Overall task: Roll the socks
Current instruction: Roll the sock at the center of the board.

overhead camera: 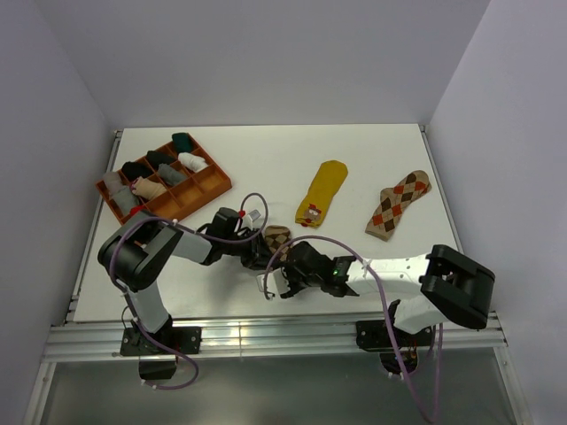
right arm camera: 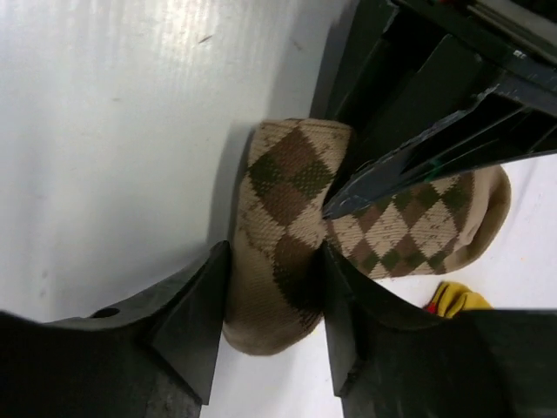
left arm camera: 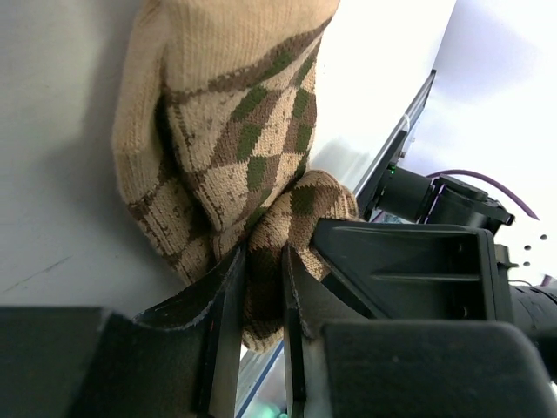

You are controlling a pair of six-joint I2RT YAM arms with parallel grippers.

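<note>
The brown-and-cream argyle sock (overhead camera: 276, 235) lies bundled on the white table between my two grippers. My left gripper (left arm camera: 261, 261) is shut on a fold of this sock (left arm camera: 235, 131) and pinches it between narrow jaws. My right gripper (right arm camera: 274, 261) comes in from the opposite side. Both its pads press the rolled end of the sock (right arm camera: 287, 192). In the top view the left gripper (overhead camera: 260, 251) and right gripper (overhead camera: 282, 262) meet at the bundle. The mustard yellow sock (overhead camera: 322, 193) and the orange-brown argyle sock (overhead camera: 398, 205) lie flat further back to the right.
An orange divided tray (overhead camera: 190, 204) holding several small sock bundles stands at the back left. Cables loop over both arms near the bundle. The table's near edge and metal rail run in front of the grippers.
</note>
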